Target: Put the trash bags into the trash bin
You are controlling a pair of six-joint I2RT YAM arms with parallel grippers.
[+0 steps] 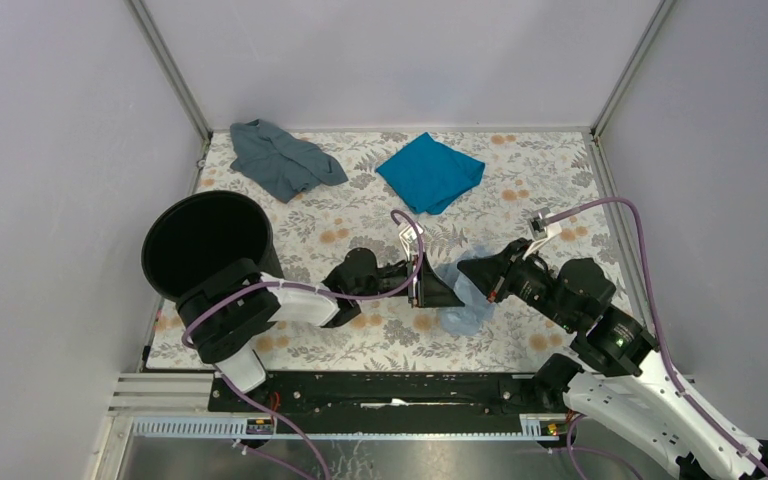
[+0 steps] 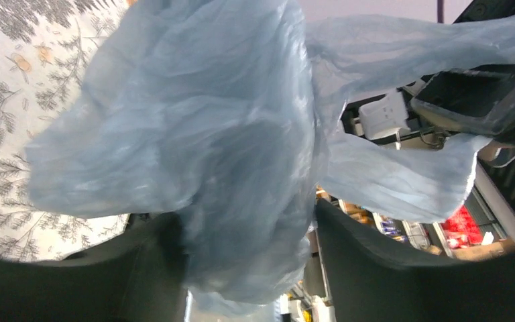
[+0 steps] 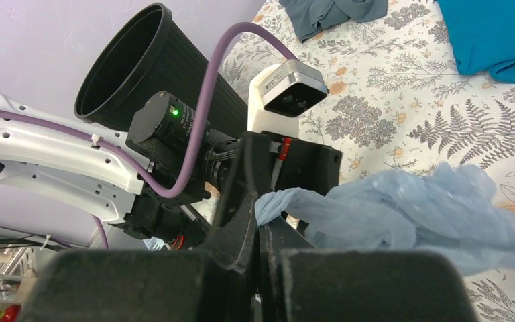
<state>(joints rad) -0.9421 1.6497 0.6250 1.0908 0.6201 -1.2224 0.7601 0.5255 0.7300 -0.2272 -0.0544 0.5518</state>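
Note:
The trash bag (image 1: 465, 305) is a crumpled pale blue film held up above the flowered table between my two grippers. In the left wrist view it (image 2: 201, 134) fills most of the frame and hangs between the spread fingers (image 2: 375, 261) of my left gripper (image 2: 245, 211), whose jaws stand wide apart. My left gripper (image 1: 438, 290) reaches in from the left. My right gripper (image 3: 258, 208) is shut on a corner of the bag (image 3: 402, 215); it (image 1: 480, 270) meets the left one over the bag. The black ribbed trash bin (image 1: 205, 245) stands at the left, mouth open, and also shows in the right wrist view (image 3: 141, 74).
A bright teal cloth (image 1: 430, 172) lies at the back middle and a dull grey-blue cloth (image 1: 282, 158) at the back left. Grey walls close in the table on three sides. The left arm lies across the space between bin and bag.

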